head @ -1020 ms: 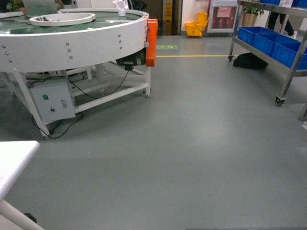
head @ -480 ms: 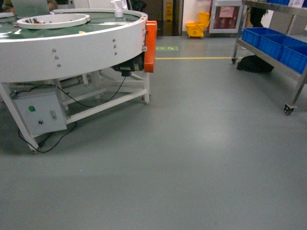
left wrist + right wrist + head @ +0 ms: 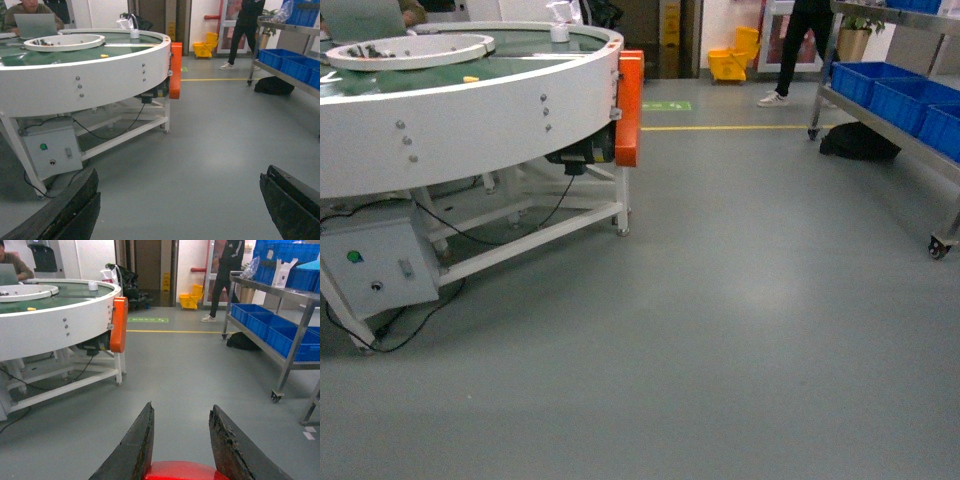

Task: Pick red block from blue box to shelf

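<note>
Red block (image 3: pixel 179 470) sits clamped in the right gripper (image 3: pixel 182 450); left gripper (image 3: pixel 177 210) gapes empty. View has crept forward, shelf (image 3: pixel 895 95) drawing nearer at 2 o'clock, so transport continues.

Right gripper (image 3: pixel 182 440) over open grey floor (image 3: pixel 190 365), red block (image 3: pixel 180 471) pinched low between its jaws.

Only the block's rounded glossy top shows, the rest is cut off by the bottom edge. Left side has the big white round conveyor (image 3: pixel 55 315) with an orange guard (image 3: pixel 119 324) on its rim. On the right stands the shelf (image 3: pixel 280 315) on casters, loaded with dark blue crates (image 3: pixel 265 322). Way back there's a yellow mop bucket (image 3: pixel 190 300) and someone in black (image 3: pixel 225 275) walking.
</note>
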`<state>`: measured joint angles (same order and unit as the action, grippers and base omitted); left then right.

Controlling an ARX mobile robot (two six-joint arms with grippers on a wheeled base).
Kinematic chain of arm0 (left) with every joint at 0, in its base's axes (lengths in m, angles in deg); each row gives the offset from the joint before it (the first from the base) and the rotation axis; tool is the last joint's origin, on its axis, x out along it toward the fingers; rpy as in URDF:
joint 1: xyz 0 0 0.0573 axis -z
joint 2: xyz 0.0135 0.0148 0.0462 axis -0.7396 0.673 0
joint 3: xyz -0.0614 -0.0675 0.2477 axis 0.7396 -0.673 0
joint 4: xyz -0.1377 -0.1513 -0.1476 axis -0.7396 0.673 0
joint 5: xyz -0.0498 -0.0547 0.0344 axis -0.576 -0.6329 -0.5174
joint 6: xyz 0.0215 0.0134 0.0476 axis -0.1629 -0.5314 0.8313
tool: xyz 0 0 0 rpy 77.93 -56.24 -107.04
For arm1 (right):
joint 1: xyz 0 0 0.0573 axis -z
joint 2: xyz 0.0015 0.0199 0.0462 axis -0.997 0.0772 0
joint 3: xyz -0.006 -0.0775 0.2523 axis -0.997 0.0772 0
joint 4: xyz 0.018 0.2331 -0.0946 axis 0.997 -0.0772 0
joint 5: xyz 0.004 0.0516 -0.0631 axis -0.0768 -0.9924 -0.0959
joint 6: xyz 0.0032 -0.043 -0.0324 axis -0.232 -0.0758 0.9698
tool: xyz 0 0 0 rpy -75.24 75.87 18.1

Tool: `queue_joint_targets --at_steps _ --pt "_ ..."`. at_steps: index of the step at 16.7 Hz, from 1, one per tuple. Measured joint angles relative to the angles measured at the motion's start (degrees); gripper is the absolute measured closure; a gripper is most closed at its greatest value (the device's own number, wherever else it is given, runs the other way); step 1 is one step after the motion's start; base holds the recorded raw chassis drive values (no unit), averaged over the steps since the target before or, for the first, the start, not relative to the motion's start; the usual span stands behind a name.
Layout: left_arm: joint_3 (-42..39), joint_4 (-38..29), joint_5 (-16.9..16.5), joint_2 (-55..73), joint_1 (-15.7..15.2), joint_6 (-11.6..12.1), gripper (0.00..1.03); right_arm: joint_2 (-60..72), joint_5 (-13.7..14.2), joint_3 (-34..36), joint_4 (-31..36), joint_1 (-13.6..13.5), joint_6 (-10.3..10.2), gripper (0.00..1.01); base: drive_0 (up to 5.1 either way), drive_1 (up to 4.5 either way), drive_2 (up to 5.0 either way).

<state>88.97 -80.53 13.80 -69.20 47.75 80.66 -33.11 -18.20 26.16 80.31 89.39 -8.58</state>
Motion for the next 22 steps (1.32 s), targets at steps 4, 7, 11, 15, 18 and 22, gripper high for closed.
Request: queue_joint_targets --at_steps 4,7,11,15,18,22 --pt "0.00 0.11 0.07 0.00 0.04 0.00 0.05 0.24 -0.02 -0.02 0.15 0.00 0.00 0.74 -1.6 2.66 -5.9" --pt "0.00 0.07 -0.09 0.00 0.07 0.00 0.05 0.42 0.00 0.00 -0.37 0.00 0.00 0.74 -1.6 2.66 -5.9" --pt "0.00 -0.15 -0.04 0.00 0.00 0.00 0.05 0.00 0.17 0.00 -0.07 0.11 0.00 0.74 -1.6 2.66 -5.9" --pt "0.00 -0.15 -0.04 0.00 0.00 0.00 0.05 0.00 0.17 0.00 -0.04 0.11 0.00 0.74 -1.5 -0.42 -2.6" --pt "0.00 -0.42 -0.07 0.00 0.00 0.00 0.05 -0.13 0.17 0.00 0.02 0.11 0.00 0.74 -1.5 -1.47 -1.5" --pt "0.00 -0.37 -0.07 0.00 0.02 0.02 0.05 -0.13 0.17 0.00 -0.09 0.11 0.00 0.74 -1.5 -1.47 -1.5"
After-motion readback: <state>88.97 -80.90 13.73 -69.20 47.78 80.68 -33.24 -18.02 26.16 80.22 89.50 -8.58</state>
